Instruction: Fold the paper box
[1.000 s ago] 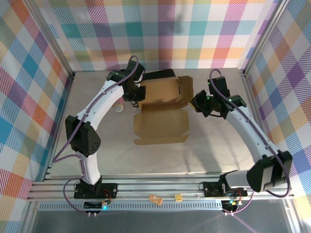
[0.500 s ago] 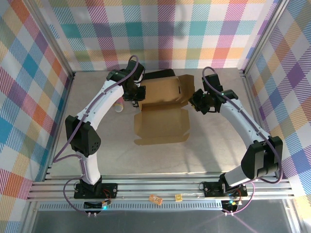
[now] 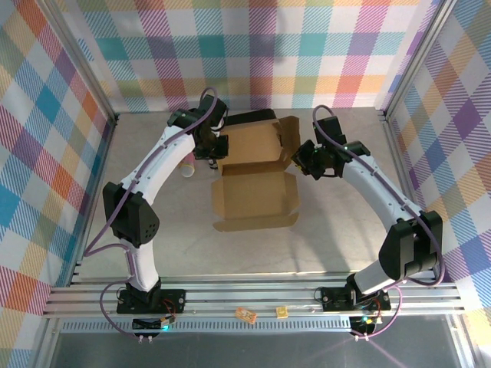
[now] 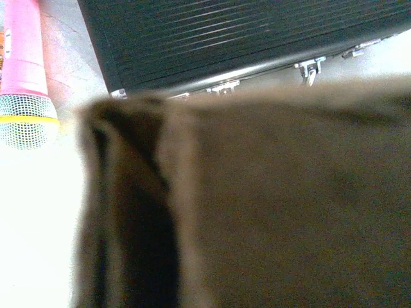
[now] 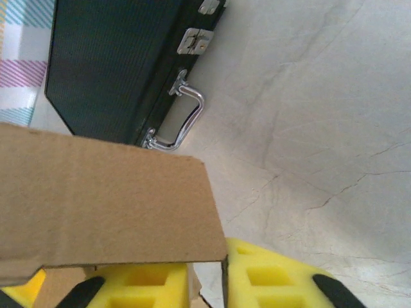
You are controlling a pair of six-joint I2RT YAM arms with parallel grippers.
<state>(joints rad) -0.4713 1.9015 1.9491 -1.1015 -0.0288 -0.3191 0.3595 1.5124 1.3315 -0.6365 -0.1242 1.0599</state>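
Note:
The paper box (image 3: 253, 195) is brown cardboard lying open mid-table, its back panel (image 3: 249, 144) tilted up and its right flap (image 3: 290, 136) standing. My left gripper (image 3: 215, 150) sits shut at the back panel's left edge. In the left wrist view blurred cardboard (image 4: 270, 212) hides its fingers. My right gripper (image 3: 301, 162) is at the right flap. In the right wrist view its yellow fingers (image 5: 276, 279) stand slightly apart around the flap (image 5: 109, 205), whose edge lies in the gap without being pinched.
A black hard case (image 3: 253, 116) with metal latches lies right behind the box, its handle (image 5: 183, 119) facing the right gripper. A pink microphone (image 3: 186, 165) lies left of the box beside the left arm. Two small items (image 3: 245, 314) rest on the front rail.
My right arm has swung left toward the box and the right flap stands more upright. The right fingers have eased apart a little. The left arm has stayed put.

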